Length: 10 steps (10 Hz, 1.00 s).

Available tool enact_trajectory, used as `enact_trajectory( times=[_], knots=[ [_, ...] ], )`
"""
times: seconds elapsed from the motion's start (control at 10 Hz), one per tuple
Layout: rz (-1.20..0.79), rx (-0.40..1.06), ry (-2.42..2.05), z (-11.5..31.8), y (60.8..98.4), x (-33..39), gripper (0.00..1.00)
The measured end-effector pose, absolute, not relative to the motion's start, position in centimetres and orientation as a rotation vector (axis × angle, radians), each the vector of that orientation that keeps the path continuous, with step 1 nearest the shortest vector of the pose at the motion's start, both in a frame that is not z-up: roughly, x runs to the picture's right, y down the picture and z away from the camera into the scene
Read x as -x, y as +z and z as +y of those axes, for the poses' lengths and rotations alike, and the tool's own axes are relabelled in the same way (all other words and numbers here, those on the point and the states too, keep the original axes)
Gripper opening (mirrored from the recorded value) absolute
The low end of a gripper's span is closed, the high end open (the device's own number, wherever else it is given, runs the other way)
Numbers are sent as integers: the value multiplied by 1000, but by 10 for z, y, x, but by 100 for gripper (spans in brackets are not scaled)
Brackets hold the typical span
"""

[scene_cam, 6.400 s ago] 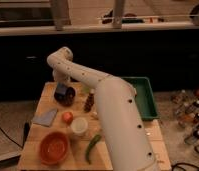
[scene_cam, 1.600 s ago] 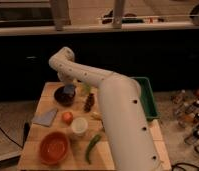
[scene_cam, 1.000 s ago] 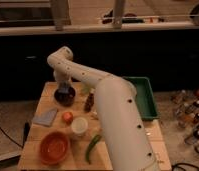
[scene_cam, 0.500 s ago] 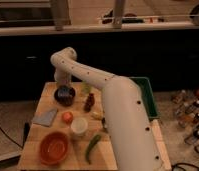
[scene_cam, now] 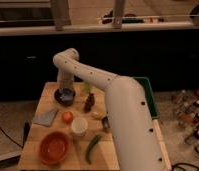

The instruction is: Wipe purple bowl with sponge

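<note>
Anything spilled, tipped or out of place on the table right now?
Nothing stands out. The gripper is down at the purple bowl, which sits upright; the orange bowl and white cup are upright too, with no spill visible.

Pincer (scene_cam: 66,91) above far bowl (scene_cam: 58,98), cloth (scene_cam: 46,118) left of cup (scene_cam: 79,126)

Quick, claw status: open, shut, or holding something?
Claw: down in the purple bowl; shut, but whether it's holding something cannot be told.
</note>
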State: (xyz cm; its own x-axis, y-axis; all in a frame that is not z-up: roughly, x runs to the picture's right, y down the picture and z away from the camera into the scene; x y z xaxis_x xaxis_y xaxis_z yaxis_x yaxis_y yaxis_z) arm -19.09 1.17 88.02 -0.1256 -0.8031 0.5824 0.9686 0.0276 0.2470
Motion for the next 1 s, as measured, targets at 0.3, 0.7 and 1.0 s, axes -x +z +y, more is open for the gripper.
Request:
enact_trajectory(
  times=[0.3, 0.7, 1.0],
  knots=[
    [-621, 354, -1526, 3, 888, 174, 0],
    [-504, 365, -1483, -16, 903, 162, 0],
    [-467, 323, -1469, -28, 910, 167, 0]
  ],
)
